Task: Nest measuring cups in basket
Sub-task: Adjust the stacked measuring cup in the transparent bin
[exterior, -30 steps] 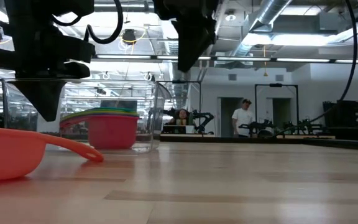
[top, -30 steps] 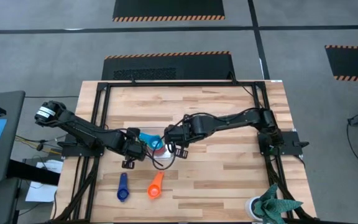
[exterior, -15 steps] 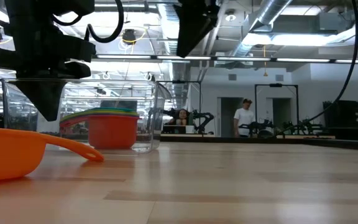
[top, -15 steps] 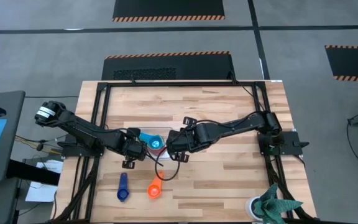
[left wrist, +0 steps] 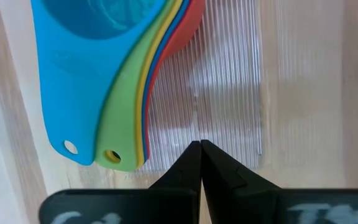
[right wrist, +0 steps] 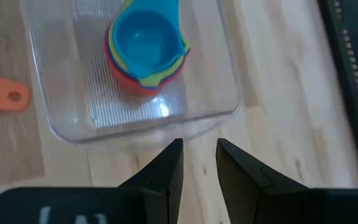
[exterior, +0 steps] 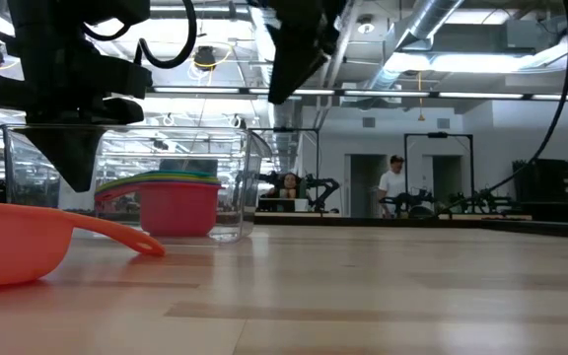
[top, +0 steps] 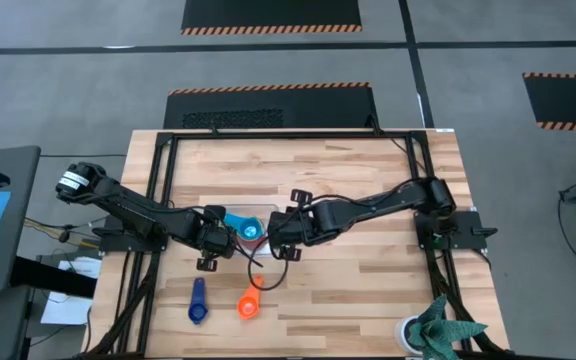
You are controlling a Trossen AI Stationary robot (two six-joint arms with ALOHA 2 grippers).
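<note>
Basket (right wrist: pixel 73 93): clear bin standing on the bench (top: pixel 368 280) near its middle, between the two grippers. Contents: one nested stack of measuring cups (right wrist: pixel 145 53), light blue cup (left wrist: pixel 79 56) uppermost, with green, yellow, blue and red rims showing beneath it. The handles fan out together toward one end of the basket.

Outstanding items: orange cup (top: pixel 251 298) and dark blue cup (top: pixel 198 300), both lying on the bench nearer the front edge, apart from each other and well outside the basket. In the low view the orange cup sits in the foreground, bowl resting on the wood.

Right gripper (right wrist: pixel 197 158): fingers apart and empty, held above the basket's near wall. Against the picture of one second ago, this arm has shifted only slightly and sits no closer over the basket, while the stack and the two loose cups have not moved. My reading is that a cup has just been placed and the arm is repositioning.

Left gripper (left wrist: pixel 200 155): fingers pressed together, holding nothing, poised over the handle end of the basket; unchanged over the same second.

Assessment: five of seven cups are nested. The orange cup looks the likelier next pick.
</note>
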